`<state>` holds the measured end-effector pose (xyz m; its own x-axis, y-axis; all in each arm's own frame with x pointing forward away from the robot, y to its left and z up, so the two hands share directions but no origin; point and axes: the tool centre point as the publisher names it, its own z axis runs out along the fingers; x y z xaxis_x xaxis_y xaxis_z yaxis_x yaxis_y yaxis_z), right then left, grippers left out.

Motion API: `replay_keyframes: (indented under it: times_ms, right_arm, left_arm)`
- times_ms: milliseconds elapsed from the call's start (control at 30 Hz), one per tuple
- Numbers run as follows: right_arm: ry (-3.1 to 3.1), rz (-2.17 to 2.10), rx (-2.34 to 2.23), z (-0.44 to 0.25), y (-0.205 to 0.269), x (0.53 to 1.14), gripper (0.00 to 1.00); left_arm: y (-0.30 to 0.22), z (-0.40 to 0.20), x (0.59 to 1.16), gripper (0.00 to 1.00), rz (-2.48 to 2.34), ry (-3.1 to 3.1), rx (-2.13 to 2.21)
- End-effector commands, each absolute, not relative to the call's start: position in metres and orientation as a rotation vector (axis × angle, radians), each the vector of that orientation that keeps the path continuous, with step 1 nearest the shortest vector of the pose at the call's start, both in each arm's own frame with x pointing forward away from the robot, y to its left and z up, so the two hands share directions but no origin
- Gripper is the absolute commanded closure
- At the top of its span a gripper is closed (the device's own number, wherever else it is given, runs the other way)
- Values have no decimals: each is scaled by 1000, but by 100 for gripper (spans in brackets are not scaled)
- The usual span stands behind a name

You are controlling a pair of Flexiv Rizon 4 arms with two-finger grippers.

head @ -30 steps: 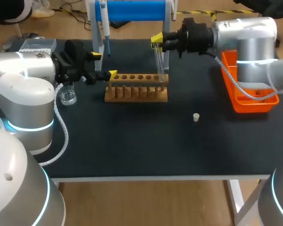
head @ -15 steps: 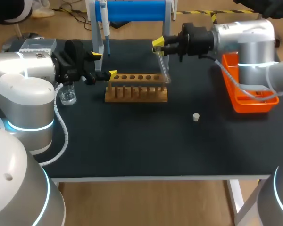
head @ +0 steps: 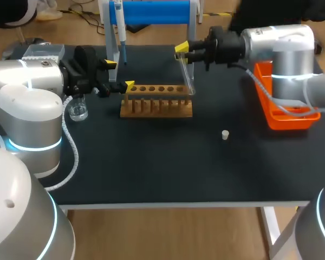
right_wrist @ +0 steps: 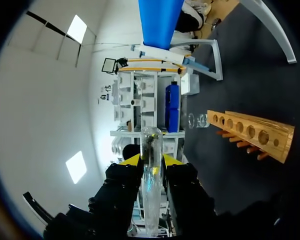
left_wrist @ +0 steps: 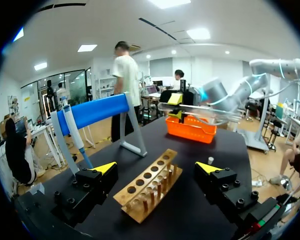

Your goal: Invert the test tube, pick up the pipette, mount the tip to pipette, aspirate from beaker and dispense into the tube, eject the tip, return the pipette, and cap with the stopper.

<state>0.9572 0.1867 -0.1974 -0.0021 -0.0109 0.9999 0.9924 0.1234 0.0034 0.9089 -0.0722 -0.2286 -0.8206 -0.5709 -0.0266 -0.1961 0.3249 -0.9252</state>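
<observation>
My right gripper is shut on a clear test tube, which hangs tilted above the right end of the wooden rack. In the right wrist view the tube runs lengthwise between the fingers of that gripper, with the rack ahead. My left gripper stands open at the rack's left end; in its own view the gripper has the rack between and ahead of its fingers, untouched. The pipette hangs on the blue stand. A small beaker sits under my left arm. The white stopper lies on the mat.
An orange tray stands at the right edge of the table, under my right arm. The blue stand's white legs rise just behind the rack. Dark mat lies bare in front of the rack.
My right wrist has turned and shifted slightly, so the tube went from upright at the rack's right end to tilted, its lower end swung right. My left arm has not moved.
</observation>
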Motion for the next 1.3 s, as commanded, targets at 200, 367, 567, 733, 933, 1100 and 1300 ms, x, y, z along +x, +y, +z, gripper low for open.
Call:
replay_keyframes:
  times_ms: [200, 367, 567, 733, 933, 1100, 1300]
  right_arm:
    - [-1251, -1138, -1116, -196, 185, 956, 100]
    - [-1251, -1138, -1116, -196, 185, 956, 100]
    - [-1251, -1138, -1116, -196, 185, 956, 100]
    - [-1251, -1138, -1116, -196, 185, 956, 100]
    - [-1251, -1138, -1116, -196, 185, 956, 100]
    - [-1251, -1138, -1116, -196, 185, 956, 100]
    - [-1251, -1138, -1116, -196, 185, 956, 100]
  left_arm:
    - [-72, -229, 909, 0, -1496, 2246, -683]
    - [-72, -229, 909, 0, -1496, 2246, -683]
    - [-84, -207, 899, 0, -1645, 2081, -226]
    - [-93, -195, 890, 0, -1736, 1958, 68]
    - [-101, -180, 873, 0, -1890, 1789, 485]
    - [-101, -178, 872, 0, -1919, 1807, 499]
    - [-101, -178, 872, 0, -1919, 1807, 499]
